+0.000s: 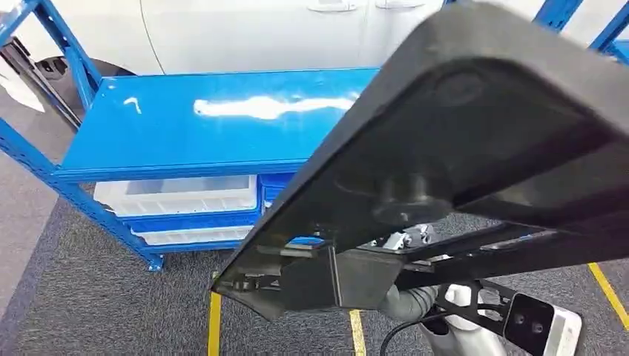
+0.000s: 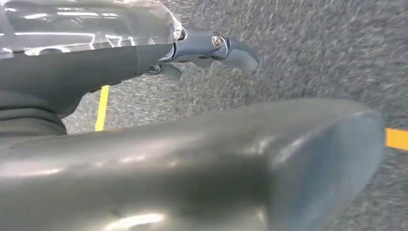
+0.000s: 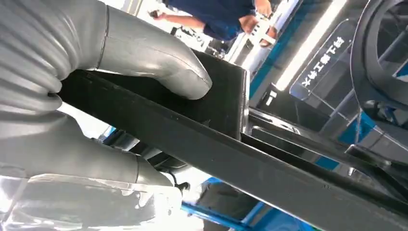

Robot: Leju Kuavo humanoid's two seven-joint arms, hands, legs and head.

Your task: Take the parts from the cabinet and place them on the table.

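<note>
Up close to the head camera, black part hangs over blue surface, right hand clamped on its edge. Left hand unclear. Risk: one-sided grip (long part) could twist, slip, clip the surface.

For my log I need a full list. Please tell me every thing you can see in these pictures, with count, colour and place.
part: one, black, large and flat, held up close to the head camera, over the shelf's right end
shelf: one, blue, ahead of the robot, top bare and glossy
bins: at least two, white, on the shelf's lower levels
car: one, white, behind the shelf
floor lines: several, yellow, on grey carpet
person: one, blue top, far behind in the right wrist view
right hand: grey, grips the part's edge
left hand: grey, above the carpet, holds nothing visible
</note>
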